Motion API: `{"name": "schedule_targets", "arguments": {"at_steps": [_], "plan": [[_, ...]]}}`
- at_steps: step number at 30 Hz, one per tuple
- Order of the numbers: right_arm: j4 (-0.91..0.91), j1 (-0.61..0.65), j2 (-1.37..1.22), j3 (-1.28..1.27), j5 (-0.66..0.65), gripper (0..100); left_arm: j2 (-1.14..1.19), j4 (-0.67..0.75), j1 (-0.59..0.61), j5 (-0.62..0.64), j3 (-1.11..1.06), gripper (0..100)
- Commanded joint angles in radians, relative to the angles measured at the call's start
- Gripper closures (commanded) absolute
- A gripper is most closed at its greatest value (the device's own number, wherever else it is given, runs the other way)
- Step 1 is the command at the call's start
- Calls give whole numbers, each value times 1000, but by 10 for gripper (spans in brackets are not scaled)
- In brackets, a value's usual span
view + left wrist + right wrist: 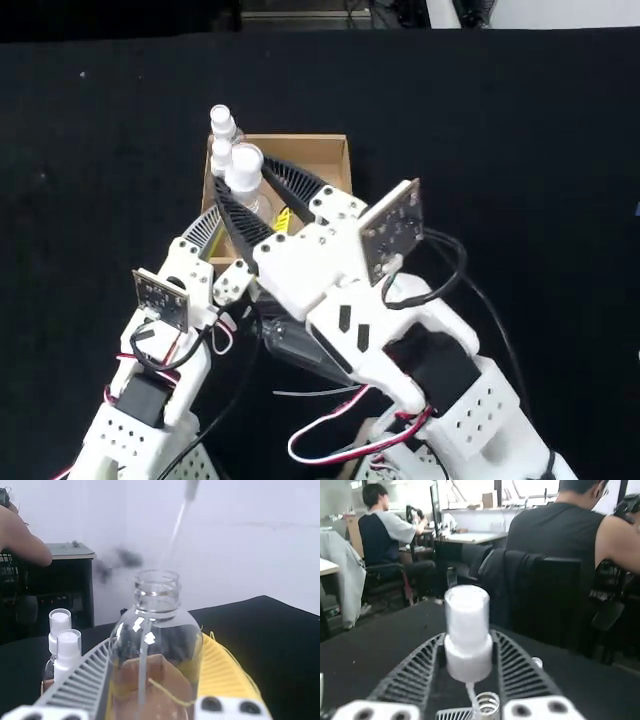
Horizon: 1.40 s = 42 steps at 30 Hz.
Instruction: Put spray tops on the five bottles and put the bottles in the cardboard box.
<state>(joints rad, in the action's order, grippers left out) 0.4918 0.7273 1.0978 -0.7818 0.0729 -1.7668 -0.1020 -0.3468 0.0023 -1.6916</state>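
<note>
A clear bottle with an open neck stands upright in my left gripper, which is shut on its body with a grey finger on one side and a yellow one on the other. My right gripper is shut on a white spray top held just above the bottle neck. Its thin dip tube runs down into the neck. From above, the spray top hangs over the cardboard box. Two capped bottles stand at the box's left end.
The black table cloth stretches wide on both sides of the box. Both arm bases and their loose cables crowd the near edge. The two capped bottles stand close beside the grey finger of my left gripper.
</note>
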Motion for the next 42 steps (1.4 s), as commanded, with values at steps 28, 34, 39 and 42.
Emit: {"name": "schedule_targets", "arguments": {"at_steps": [28,34,39,42], "plan": [[364,-729,150,-88,8,949,3,20,10,11,-10,942],[23,-839,120,-460,8,949,5,20,15,11,-10,942],[-311,-888,119,-705,0,949,5,20,15,11,-10,942],[-379,-914,117,-766,0,949,5,20,16,11,-10,942]]}}
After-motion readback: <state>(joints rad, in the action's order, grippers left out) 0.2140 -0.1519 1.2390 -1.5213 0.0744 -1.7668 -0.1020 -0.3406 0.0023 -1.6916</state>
